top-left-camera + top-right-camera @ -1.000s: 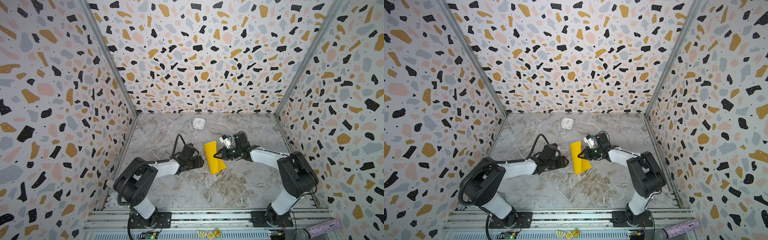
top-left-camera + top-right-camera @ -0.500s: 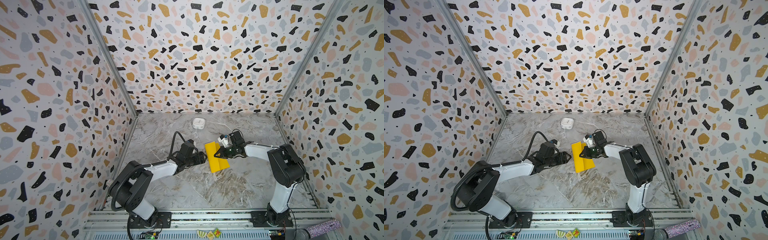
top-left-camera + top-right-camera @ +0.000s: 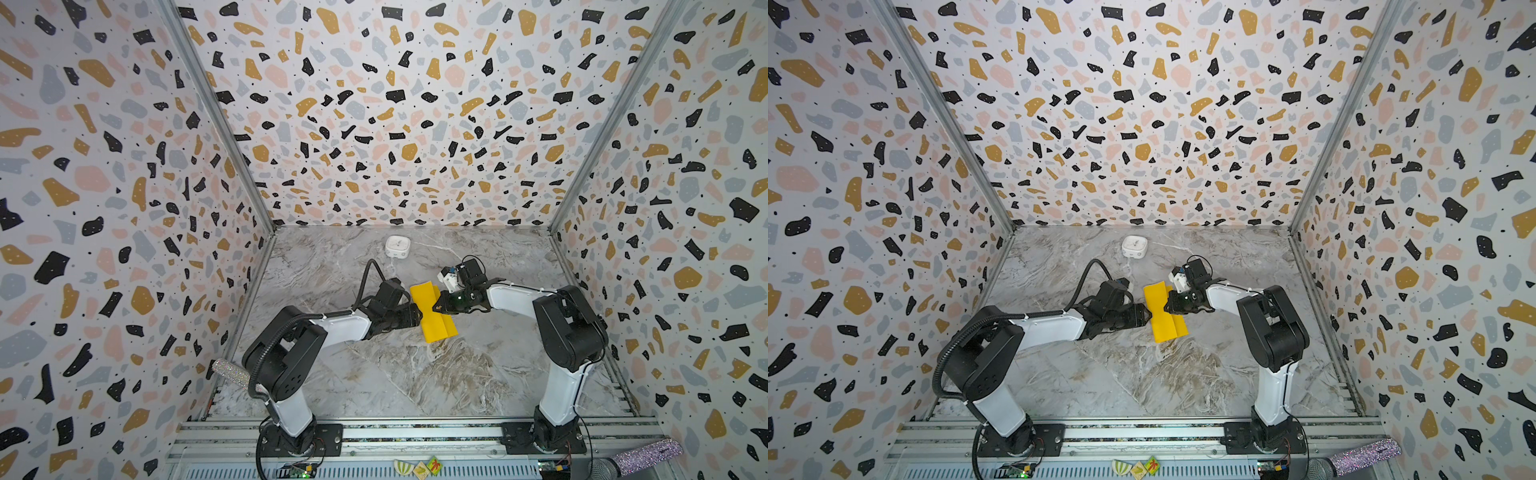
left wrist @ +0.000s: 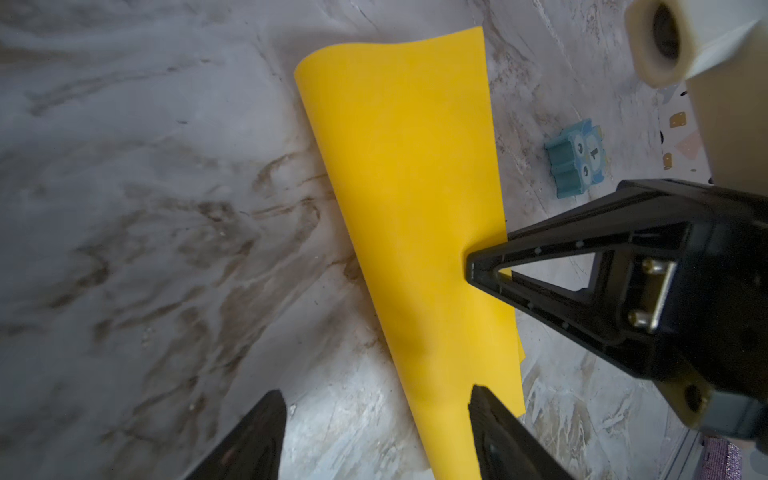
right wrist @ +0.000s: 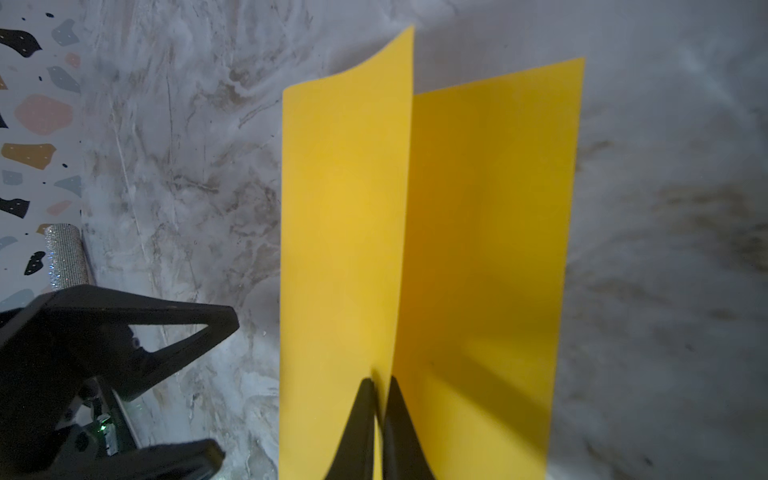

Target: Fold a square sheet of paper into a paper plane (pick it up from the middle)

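The square sheet of paper (image 3: 433, 322) (image 3: 1165, 323) is bright yellow and bent along its middle into two halves over the marble floor. My right gripper (image 3: 436, 307) (image 3: 1166, 308) (image 5: 379, 380) is shut on the sheet's middle fold, and the halves spread apart in the right wrist view (image 5: 345, 249). My left gripper (image 3: 419, 316) (image 3: 1148, 318) (image 4: 376, 390) stands open at the sheet's left side. In the left wrist view one finger overlaps the paper (image 4: 415, 187) and the other is over bare floor. No paper plane shape shows.
A white rounded box (image 3: 397, 246) (image 3: 1134, 247) sits near the back wall. A small blue cube with eyes (image 4: 575, 164) lies beyond the paper. Glittery cylinders lie at the left wall (image 3: 230, 372) and front right (image 3: 642, 457). Patterned walls close three sides.
My left gripper has reached right, up to the paper's left side. The right arm's elbow has shifted while its gripper kept the fold pinched in about the same spot.
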Available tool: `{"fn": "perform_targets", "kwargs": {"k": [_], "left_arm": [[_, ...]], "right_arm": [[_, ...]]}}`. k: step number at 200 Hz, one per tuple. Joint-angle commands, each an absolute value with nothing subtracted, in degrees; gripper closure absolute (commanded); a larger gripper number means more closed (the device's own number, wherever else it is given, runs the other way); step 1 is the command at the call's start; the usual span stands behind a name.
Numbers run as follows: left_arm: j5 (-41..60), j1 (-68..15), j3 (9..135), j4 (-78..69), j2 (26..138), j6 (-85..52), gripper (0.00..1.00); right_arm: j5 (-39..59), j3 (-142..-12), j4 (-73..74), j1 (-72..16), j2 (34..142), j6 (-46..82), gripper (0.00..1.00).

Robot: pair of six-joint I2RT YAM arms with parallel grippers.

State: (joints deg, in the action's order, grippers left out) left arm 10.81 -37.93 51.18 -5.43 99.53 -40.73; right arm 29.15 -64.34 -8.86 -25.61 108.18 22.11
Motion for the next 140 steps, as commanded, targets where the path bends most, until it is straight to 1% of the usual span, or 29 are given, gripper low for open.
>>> {"fn": "perform_targets", "kwargs": {"k": [1, 44, 115, 140], "left_arm": [[7.88, -38.82, 54.22, -2.22, 101.25, -39.14, 0.3], [7.73, -39.94, 58.35, -0.12, 104.78, -38.79, 0.35], [6.72, -40.86, 62.78, 1.57, 107.63, -39.06, 0.36], [6.77, -41.18, 64.83, 2.28, 109.46, -39.48, 0.4]], "right_arm": [[26.09, -66.43, -11.58, -25.44, 108.45, 20.78, 0.92], [21.73, -67.04, -13.32, -25.48, 108.46, 20.26, 0.94], [21.65, -67.5, -13.59, -25.2, 108.92, 20.24, 0.93], [21.92, -67.45, -13.4, -25.03, 108.98, 20.48, 0.93]]}}
